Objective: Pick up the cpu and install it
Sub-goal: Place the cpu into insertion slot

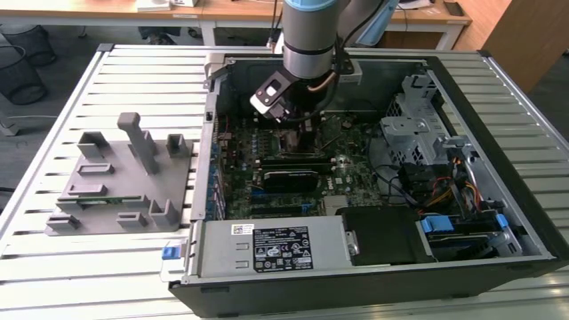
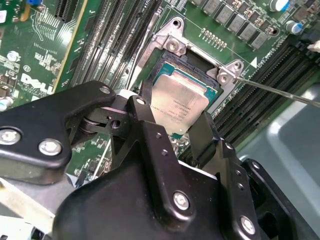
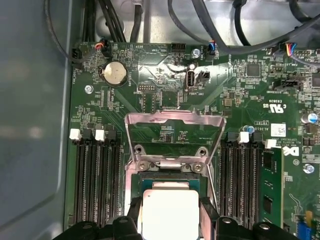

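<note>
You're clamping the cpu (image 2: 182,102) in the gripper (image 2: 175,114) over the socket (image 2: 172,42), exterior view's upper centre; hold it level.

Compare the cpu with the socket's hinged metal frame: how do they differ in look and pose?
The cpu is a solid silvery square; the metal frame is an open rim with the green motherboard showing through it. The cpu lies flat, clamped by the gripper; the frame stands swung up, untouched. Both are bare, shiny metal.
</note>
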Controlling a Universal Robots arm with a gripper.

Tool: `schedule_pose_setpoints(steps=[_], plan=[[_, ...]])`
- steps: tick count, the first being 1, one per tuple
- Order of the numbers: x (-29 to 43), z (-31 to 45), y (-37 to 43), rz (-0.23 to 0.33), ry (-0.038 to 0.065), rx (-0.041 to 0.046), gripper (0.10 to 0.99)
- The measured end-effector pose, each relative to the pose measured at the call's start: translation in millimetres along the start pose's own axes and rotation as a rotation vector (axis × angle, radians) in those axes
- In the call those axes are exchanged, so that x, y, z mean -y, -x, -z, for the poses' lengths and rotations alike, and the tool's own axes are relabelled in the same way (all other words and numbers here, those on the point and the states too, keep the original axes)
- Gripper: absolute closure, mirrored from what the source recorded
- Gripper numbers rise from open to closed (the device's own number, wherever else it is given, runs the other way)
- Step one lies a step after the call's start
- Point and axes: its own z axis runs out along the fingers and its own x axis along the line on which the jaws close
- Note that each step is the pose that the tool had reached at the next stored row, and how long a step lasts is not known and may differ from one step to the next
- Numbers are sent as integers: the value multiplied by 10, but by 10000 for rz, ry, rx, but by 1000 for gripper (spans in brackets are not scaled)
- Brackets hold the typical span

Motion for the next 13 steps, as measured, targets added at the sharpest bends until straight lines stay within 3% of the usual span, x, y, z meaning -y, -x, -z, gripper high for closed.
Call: schedule_pose_setpoints(steps=[13], plan=[[11, -115, -3, -18, -5, 9, 545]])
